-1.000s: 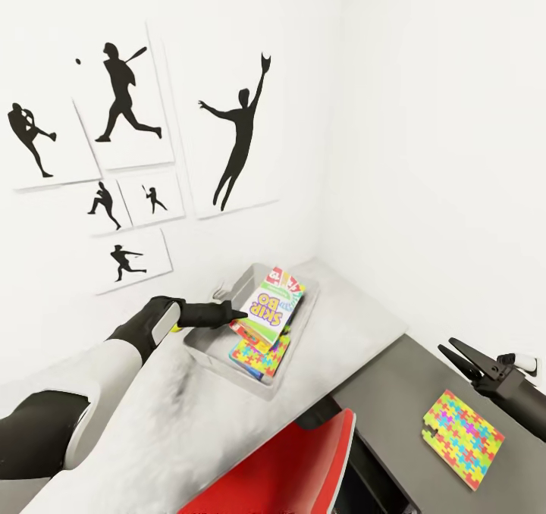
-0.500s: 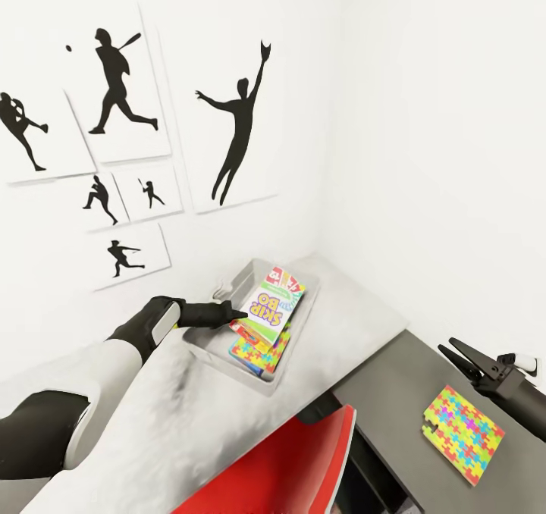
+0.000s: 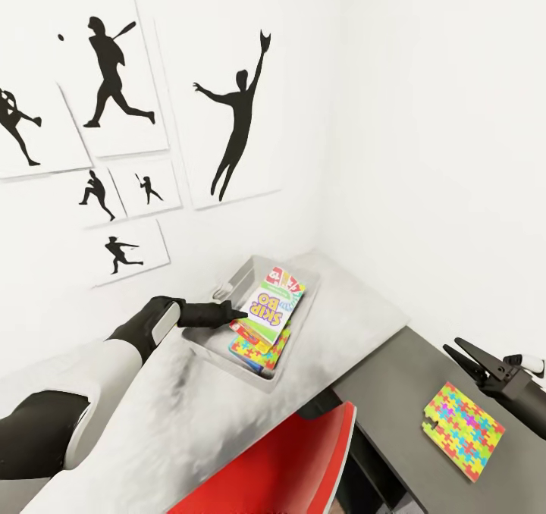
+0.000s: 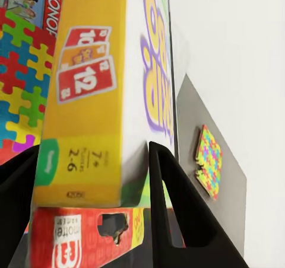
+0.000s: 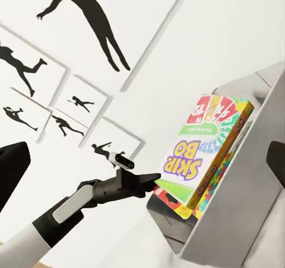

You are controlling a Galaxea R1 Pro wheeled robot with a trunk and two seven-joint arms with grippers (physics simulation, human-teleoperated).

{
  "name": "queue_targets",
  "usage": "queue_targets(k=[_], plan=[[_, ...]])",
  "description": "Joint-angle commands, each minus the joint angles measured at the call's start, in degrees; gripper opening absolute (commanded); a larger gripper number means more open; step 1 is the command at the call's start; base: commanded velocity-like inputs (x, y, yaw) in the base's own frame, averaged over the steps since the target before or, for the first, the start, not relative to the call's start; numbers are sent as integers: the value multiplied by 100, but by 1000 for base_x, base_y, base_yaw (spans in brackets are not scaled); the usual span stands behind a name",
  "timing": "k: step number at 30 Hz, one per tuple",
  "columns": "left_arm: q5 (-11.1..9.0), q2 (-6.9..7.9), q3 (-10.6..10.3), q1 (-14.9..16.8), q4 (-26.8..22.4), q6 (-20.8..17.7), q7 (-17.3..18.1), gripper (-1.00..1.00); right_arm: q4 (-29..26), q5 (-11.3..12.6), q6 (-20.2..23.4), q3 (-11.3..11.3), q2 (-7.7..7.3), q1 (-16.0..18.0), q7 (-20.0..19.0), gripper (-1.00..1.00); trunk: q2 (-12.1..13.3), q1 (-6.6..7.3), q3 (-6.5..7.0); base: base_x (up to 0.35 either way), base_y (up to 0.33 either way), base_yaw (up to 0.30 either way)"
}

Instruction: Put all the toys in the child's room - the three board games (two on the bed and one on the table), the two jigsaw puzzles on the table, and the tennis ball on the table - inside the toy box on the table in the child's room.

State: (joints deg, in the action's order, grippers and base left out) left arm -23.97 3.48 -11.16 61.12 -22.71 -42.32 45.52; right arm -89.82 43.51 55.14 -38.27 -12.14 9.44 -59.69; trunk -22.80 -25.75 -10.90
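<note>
Your left gripper (image 3: 239, 315) reaches into the toy box (image 3: 227, 336), a shallow pale grey tray with sloping walls near the far corner of the pale grey table (image 3: 174, 415), its black fingers (image 4: 172, 197) clamped on either side of the Skip-Bo box (image 3: 271, 303). The printed lid reads "SKIP BO" in purple letters on white and green; in the left wrist view the yellow side panel of that box (image 4: 89, 102) shows red cards numbered "10" and "12", a green badge and the small print "7+" and "2-6". Beneath it lies a red-edged box (image 4: 77, 244) with partly legible white lettering, and a "MONOPOLY" title is cut off at the frame's edge. A jigsaw puzzle (image 3: 250, 351) of interlocking green, yellow, red and blue pieces lies flat in the tray under the game boxes. The second jigsaw puzzle (image 3: 462, 430), a thin bright sheet, rests flat on the lower dark grey cabinet top (image 3: 394, 393), well apart from the toy box. Your right gripper (image 3: 464, 352) hangs above that cabinet, near the puzzle, its two slim black fingers spread in a narrow V with nothing between them. Black baseball silhouettes (image 3: 239, 120) on white panels line the wall, and a glossy red chair back (image 3: 288, 468) fills the foreground.
</note>
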Motion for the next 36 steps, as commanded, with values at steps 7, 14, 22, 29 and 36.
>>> queue_targets(k=[7, 14, 22, 29, 36], plan=[[-40, 9, -27, 5, -4, -38, 0, 100, -1, -8, 27, -30, 1, 5, -16, 100, -12, -3, -14, 0, 0, 0], [-43, 17, -28, 5, -5, -40, 5, 100, -1, -2, 14, -31, 1, -3, -24, 100, -12, -3, -14, 0, 0, 0], [-76, 131, 1, 4, -25, -41, 126, 100, -1, -5, -2, -31, 1, -4, -33, 100, -12, -3, -14, 0, 0, 0], [-110, 816, -10, -51, -432, -239, 1697, 100, -1, -22, -3, -31, 1, -4, -34, 100, -12, -3, -14, 0, 0, 0], [-76, 1851, -23, -741, -1343, -316, 4331, 100, -1, -26, -3, -31, 1, -4, -33, 100, -12, -3, -14, 0, 0, 0]])
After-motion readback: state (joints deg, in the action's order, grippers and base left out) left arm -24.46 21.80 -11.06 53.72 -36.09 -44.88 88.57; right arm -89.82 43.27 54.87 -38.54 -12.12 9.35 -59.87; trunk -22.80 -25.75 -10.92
